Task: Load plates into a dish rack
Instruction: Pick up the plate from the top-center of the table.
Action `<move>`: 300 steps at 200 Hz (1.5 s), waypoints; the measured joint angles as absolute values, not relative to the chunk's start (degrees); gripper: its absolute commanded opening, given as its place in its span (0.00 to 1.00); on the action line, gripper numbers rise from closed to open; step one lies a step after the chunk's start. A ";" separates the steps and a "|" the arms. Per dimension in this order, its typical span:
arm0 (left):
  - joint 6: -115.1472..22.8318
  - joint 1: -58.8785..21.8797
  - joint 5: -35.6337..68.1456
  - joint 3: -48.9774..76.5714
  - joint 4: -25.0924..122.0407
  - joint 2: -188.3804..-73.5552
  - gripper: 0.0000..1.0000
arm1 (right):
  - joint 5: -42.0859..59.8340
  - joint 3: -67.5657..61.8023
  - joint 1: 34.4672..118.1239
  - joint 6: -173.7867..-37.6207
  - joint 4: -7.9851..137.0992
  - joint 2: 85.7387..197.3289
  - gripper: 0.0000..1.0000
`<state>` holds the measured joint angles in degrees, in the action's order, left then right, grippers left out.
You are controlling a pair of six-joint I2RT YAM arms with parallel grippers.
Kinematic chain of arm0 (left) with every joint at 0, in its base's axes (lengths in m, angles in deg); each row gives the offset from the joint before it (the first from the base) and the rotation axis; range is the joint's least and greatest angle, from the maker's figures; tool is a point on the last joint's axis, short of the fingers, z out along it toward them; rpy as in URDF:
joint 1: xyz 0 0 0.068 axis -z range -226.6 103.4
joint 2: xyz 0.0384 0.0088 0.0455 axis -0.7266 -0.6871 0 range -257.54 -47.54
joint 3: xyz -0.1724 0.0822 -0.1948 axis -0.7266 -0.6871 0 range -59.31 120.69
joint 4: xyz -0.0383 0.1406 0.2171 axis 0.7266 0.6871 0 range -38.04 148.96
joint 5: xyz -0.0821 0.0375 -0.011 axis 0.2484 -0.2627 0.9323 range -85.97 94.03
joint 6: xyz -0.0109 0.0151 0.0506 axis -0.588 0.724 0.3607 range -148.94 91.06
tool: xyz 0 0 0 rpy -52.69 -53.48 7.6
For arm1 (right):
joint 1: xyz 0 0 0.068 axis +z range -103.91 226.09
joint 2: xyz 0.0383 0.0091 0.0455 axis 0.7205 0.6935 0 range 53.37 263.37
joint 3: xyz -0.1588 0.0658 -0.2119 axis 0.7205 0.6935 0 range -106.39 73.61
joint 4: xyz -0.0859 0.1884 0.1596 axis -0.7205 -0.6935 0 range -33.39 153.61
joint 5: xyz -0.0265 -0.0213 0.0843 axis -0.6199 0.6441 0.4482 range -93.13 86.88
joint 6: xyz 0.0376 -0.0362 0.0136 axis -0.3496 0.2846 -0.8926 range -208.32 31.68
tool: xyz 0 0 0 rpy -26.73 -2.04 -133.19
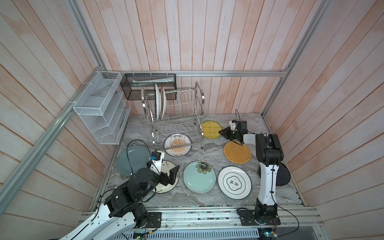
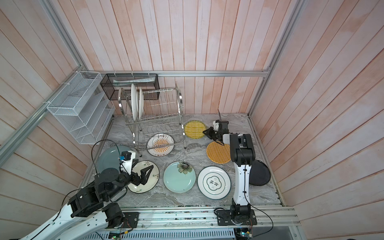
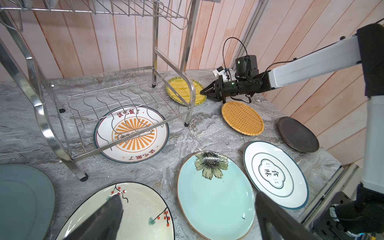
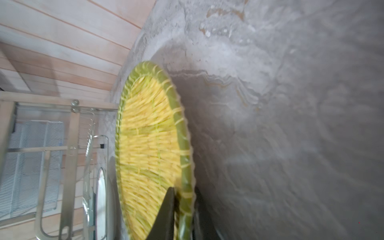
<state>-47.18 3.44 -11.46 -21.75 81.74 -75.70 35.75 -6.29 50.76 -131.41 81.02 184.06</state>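
The steel dish rack (image 1: pixel 176 110) stands at the back with two white plates (image 1: pixel 160 104) upright in its upper tier. A sunburst plate (image 1: pixel 177 144) lies flat under its lower tier. My right gripper (image 4: pixel 184 191) is shut on the green rim of the yellow woven plate (image 1: pixel 211 128), right of the rack. In the right wrist view one finger is on each side of the rim. My left gripper (image 3: pixel 188 197) hangs open over the cream floral plate (image 1: pixel 166 187), holding nothing. Flat on the table lie pale blue (image 1: pixel 199 176), lettered white (image 1: pixel 234 182), orange woven (image 1: pixel 236 152), grey (image 1: pixel 128 160) and black (image 1: pixel 283 176) plates.
A white mesh shelf basket (image 1: pixel 99 108) hangs on the left wall and a black mesh box (image 1: pixel 148 85) on the back wall behind the rack. The right arm's upright link (image 1: pixel 268 176) stands before the black plate. Plank walls close in three sides.
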 measured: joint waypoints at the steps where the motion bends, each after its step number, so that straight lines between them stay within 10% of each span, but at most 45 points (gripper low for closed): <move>1: -47.18 3.44 -11.46 -21.75 81.74 -75.70 1.00 | 35.86 -6.20 50.76 -131.54 81.21 184.02 0.09; 300: -44.58 3.44 -9.69 -23.67 72.99 -82.08 0.93 | 20.64 32.66 49.30 -137.14 67.81 125.33 0.00</move>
